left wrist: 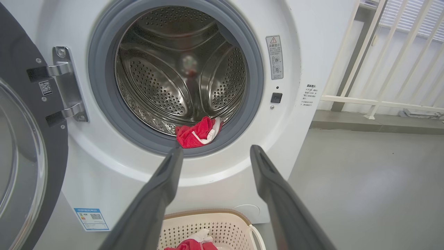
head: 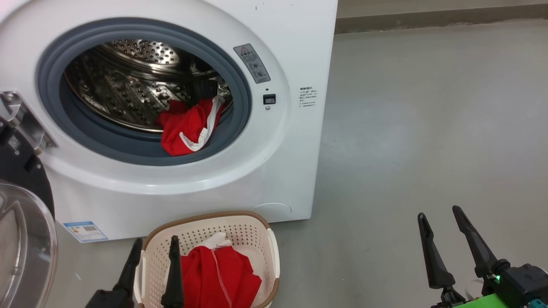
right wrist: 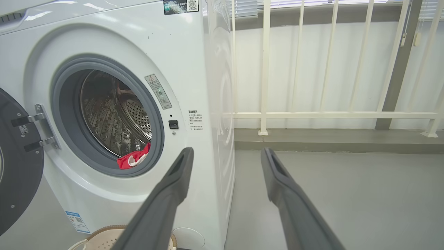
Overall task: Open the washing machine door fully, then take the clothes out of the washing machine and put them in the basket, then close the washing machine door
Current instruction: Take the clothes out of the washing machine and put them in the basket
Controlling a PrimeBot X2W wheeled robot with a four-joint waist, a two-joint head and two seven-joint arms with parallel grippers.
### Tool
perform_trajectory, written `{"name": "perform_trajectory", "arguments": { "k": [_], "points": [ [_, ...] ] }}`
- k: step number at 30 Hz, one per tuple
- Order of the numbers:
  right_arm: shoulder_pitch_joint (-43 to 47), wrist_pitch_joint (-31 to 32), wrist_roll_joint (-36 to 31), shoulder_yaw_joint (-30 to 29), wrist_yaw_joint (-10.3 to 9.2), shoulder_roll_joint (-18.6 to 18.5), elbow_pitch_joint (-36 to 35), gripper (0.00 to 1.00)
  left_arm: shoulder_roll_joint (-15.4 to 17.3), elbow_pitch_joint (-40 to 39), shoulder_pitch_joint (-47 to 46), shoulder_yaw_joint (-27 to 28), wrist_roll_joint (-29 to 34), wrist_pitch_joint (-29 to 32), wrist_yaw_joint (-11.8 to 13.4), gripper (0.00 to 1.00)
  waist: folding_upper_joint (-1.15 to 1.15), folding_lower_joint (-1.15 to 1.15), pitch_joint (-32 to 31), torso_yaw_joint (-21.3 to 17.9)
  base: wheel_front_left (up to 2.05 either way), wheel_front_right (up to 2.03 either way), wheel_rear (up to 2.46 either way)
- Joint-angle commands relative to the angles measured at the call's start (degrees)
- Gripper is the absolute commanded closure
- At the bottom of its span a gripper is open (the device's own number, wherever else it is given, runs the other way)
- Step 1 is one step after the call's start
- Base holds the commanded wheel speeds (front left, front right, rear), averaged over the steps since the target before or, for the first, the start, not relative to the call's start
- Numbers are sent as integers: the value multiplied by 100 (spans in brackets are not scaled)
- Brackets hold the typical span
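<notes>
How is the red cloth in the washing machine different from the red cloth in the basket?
The first red cloth drapes over the grey gasket at the mouth of the washing machine; the second red cloth lies inside the basket. The first red cloth has yet to come out; the second red cloth is already where it belongs. Both are bright red with white trim.

Washing machine [head: 295, 51] with its door [left wrist: 55, 163] standing wide to the left, so the round drum mouth [head: 128, 85] is open to reach — red clothes [head: 188, 128] drape over the lower gasket [head: 141, 149]. The basket [head: 252, 233] stands just before the machine; grey floor [head: 428, 128] lies open to the right.
</notes>
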Motion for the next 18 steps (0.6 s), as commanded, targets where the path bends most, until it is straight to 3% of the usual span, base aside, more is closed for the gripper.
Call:
{"name": "perform_trajectory", "arguments": {
  "k": [1,18],
  "points": [
    [-101,-36,7,124,36,-78,-147,0,87,-167,-92,150,64,4,67,0,0,0,15,-2,0,0,0],
    [-355,-36,25,252,36,-78,-197,0,-48,317,-882,158,-67,-69,51,0,0,0,607,-72,0,0,0]
  ]
}}
